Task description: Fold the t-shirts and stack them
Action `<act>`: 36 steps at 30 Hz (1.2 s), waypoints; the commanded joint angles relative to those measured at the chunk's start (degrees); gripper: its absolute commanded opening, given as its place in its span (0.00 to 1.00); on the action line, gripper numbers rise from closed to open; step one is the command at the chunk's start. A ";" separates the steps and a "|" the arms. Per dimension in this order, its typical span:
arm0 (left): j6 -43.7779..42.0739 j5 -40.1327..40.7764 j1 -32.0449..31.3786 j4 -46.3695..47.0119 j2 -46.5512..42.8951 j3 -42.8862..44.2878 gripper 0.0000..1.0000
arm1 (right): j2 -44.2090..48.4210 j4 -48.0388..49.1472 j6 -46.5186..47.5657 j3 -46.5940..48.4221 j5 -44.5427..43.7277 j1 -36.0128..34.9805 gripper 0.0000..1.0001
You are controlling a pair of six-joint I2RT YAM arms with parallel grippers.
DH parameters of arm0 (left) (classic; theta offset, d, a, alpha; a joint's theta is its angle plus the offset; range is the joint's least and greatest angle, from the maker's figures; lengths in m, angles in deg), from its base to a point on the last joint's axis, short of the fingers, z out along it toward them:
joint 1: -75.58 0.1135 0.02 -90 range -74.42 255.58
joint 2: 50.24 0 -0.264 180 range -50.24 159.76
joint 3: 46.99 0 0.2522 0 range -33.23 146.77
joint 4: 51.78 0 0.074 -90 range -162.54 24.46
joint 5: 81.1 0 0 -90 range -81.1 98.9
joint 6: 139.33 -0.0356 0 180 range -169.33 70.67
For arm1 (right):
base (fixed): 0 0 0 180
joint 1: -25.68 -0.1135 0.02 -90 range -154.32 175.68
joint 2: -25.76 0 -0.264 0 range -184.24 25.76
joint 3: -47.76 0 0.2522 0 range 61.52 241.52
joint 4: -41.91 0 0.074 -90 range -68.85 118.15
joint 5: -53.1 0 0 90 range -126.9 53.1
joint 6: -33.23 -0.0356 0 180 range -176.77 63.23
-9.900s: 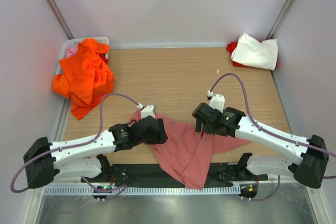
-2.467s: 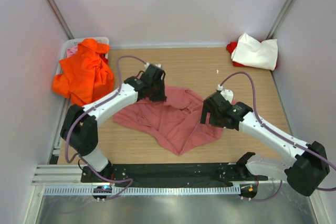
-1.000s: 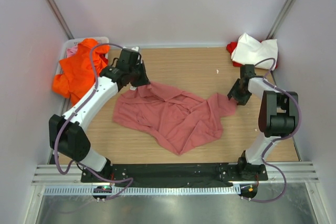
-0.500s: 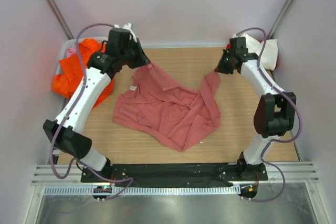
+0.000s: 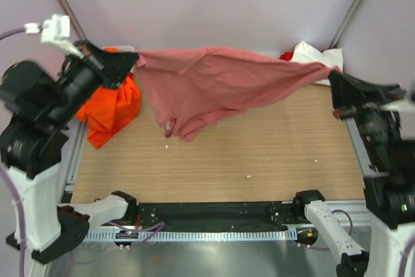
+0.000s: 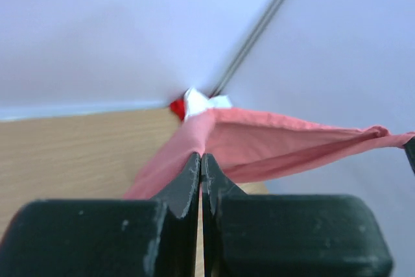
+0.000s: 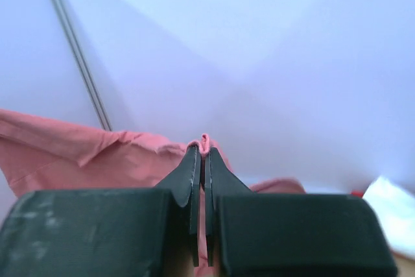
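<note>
The dusty salmon-pink t-shirt (image 5: 214,85) hangs in the air over the back of the table, stretched between both grippers. My left gripper (image 5: 134,59) is shut on its left corner, high at the back left. My right gripper (image 5: 332,73) is shut on its right corner at the back right. The cloth's middle sags and its lowest fold hangs just over the wood. In the left wrist view the jaws (image 6: 201,157) pinch pink cloth (image 6: 279,142). In the right wrist view the jaws (image 7: 204,149) hold a small pink fold (image 7: 78,154). The bright orange t-shirt (image 5: 107,105) lies crumpled at the left.
A white t-shirt (image 5: 312,54) lies on a red one (image 5: 287,56) in the back right corner; both show in the left wrist view too, white (image 6: 202,100) and red (image 6: 176,107). The wooden table (image 5: 259,154) is walled on three sides.
Both arms have risen high and spread apart, lifting the salmon-pink t-shirt off the table. It now hangs stretched between them instead of lying crumpled on the wood.
</note>
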 commanded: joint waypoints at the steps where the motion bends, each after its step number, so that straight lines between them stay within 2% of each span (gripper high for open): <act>1: -2.15 -8.79 0.24 8.35 -9.06 -4.83 0.00 | 6.66 2.44 3.91 -3.60 0.24 0.04 0.01; 6: -3.73 -15.40 0.24 13.37 -19.52 -5.82 0.00 | 16.77 0.42 6.36 -2.02 -2.65 0.04 0.01; 9: -4.09 -18.03 0.24 13.47 -21.12 -2.75 0.00 | 19.50 -0.81 8.21 0.61 -7.30 0.04 0.01; 12: -3.82 -17.60 0.24 13.55 -22.17 -0.46 0.00 | 19.96 -0.20 9.97 2.55 -12.48 -0.66 0.01; 15: -5.31 -13.23 0.24 11.46 -20.69 0.77 0.00 | 17.77 0.51 11.29 3.34 -17.50 -2.58 0.01; 19: -8.13 -3.38 0.15 4.42 -13.14 5.25 0.00 | 9.26 -1.51 12.70 5.10 -26.02 -6.02 0.01; 22: -7.52 2.68 0.15 0.47 -4.80 7.62 0.00 | -0.67 -3.71 11.74 4.40 -33.93 -6.82 0.01; 25: -8.04 11.28 0.59 -5.24 10.19 9.47 0.00 | -15.84 -5.38 8.31 1.33 -40.00 -6.81 0.01; 26: -7.69 10.79 1.72 -5.78 13.30 9.39 0.00 | -19.21 -5.21 8.04 0.19 -40.80 -6.73 0.01; 27: -4.56 3.83 6.78 -5.78 17.34 9.04 0.00 | -22.81 -5.12 7.52 -1.56 -42.72 -5.94 0.01; 29: -0.77 -1.58 11.47 -4.22 24.98 8.07 0.00 | -31.59 -6.43 4.89 -1.75 -42.65 -3.49 0.01; 30: 1.86 -3.86 14.27 -3.51 34.85 8.33 0.00 | -40.77 -7.05 0.87 -0.71 -41.26 -2.34 0.01; 31: 2.32 -4.84 15.08 -3.93 40.43 10.59 0.00 | -44.87 -7.05 -0.65 -0.18 -38.72 1.06 0.01; 32: 2.42 -7.46 15.61 -8.55 47.80 14.79 0.09 | -49.00 -8.53 -1.53 1.31 -34.78 2.49 0.11; 33: 2.07 -9.41 15.88 -12.34 60.23 27.63 0.23 | -56.70 -10.11 -2.85 5.41 -32.22 3.46 0.35; 34: 1.02 -10.99 15.71 -16.47 66.62 34.98 0.38 | -58.77 -11.78 -2.69 6.84 -31.23 3.64 0.74; 35: 0.58 -11.18 15.27 -21.81 69.99 41.84 0.67 | -60.01 -11.71 -2.42 7.56 -32.01 3.03 0.88; 36: 0.05 -9.79 13.44 -20.82 68.37 39.12 0.81 | -59.24 -10.93 -2.16 6.34 -32.80 2.68 0.99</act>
